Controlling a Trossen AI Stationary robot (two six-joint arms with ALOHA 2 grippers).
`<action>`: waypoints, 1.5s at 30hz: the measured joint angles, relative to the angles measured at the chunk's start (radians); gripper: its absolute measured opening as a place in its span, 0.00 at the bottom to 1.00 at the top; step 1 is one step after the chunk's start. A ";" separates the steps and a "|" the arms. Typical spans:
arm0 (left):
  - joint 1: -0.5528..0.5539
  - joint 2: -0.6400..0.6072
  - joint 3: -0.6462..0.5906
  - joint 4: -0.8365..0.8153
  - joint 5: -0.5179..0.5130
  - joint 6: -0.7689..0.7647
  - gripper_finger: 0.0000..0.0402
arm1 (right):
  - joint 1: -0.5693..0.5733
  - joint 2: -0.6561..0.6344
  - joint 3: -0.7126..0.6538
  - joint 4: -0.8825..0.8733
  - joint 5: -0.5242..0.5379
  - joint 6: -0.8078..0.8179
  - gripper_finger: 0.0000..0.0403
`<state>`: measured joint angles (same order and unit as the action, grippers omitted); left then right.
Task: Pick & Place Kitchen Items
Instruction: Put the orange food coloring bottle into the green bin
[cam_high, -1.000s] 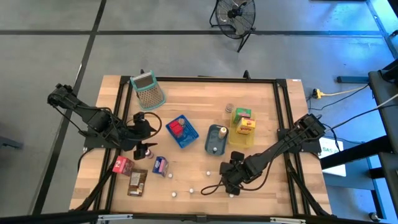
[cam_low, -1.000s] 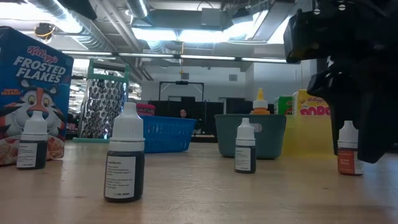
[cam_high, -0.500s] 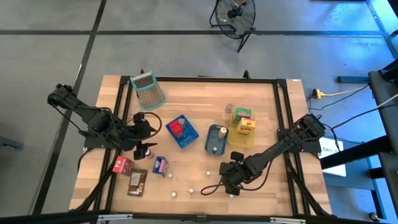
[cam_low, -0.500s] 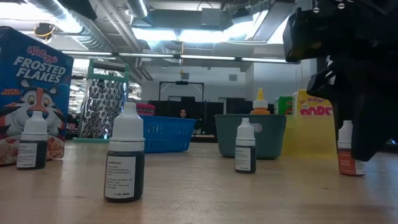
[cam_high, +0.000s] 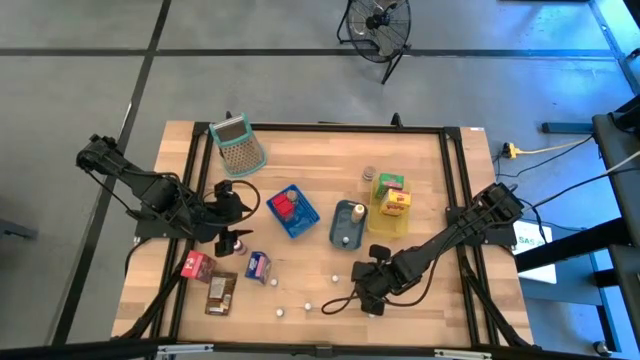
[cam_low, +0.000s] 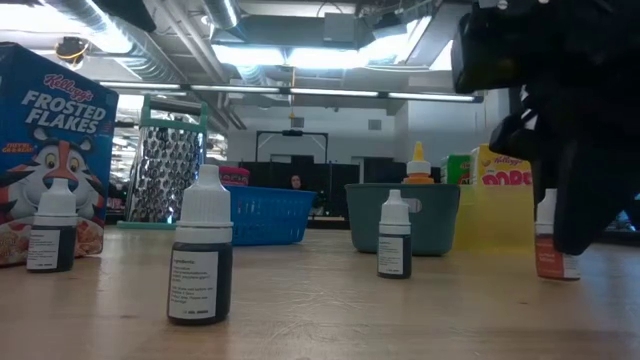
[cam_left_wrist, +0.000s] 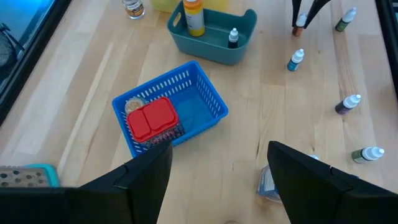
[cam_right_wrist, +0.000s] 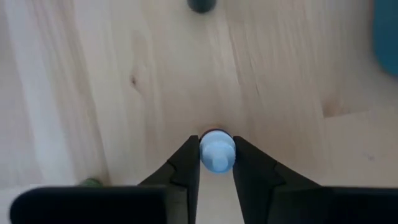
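Right hand (cam_right_wrist: 216, 163) has closed on small bottle (cam_right_wrist: 217, 151) near table (cam_high: 320, 165) front; pick started. Left hand (cam_left_wrist: 217, 163) waits, fingers apart.

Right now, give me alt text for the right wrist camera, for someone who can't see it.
The right gripper has its two dark fingers closed on the white cap of a small bottle, seen from straight above. Pale wooden table fills most of the rest of the view.
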<state>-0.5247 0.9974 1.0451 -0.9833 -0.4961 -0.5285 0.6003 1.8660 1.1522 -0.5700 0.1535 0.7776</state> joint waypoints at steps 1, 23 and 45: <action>0.000 0.000 0.000 0.000 0.000 0.000 0.65 | 0.000 0.000 0.002 0.006 0.000 0.000 0.19; 0.000 0.000 0.000 0.000 0.000 0.000 0.65 | -0.073 -0.001 0.442 -0.438 0.133 0.120 0.19; 0.000 0.000 0.000 0.000 0.000 0.000 0.65 | -0.252 -0.001 0.465 -0.552 0.043 0.723 0.19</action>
<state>-0.5247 0.9974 1.0449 -0.9833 -0.4961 -0.5285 0.3480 1.8652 1.6176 -1.1219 0.1967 1.5010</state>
